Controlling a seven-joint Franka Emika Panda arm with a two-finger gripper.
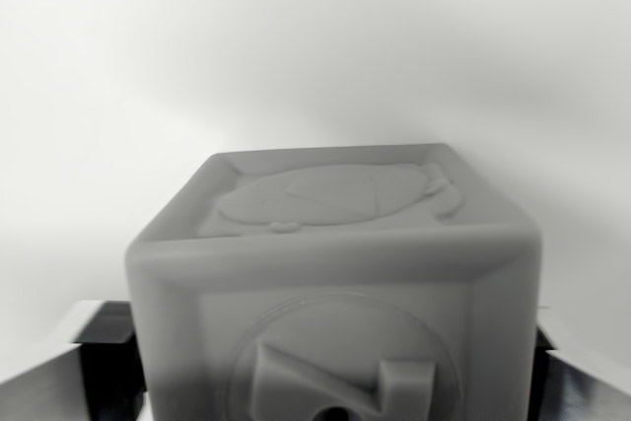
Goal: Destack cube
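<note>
Grey cube (335, 293) fills the wrist view, its bottom cut off. Gripper (335, 382) fingers (99, 362) flank it, fingertips hidden; can't tell if it's clamped.

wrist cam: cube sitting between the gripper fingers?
Yes, the grey cube fills the lower centre with a dark finger on either side of it, though contact is not visible.

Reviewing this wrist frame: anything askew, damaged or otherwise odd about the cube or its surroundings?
Nothing stands out. The grey cube sits square and intact between the jaws, its embossed top and front faces unmarked. Whether the jaws touch it, or what is beneath it, cannot be told.
</note>
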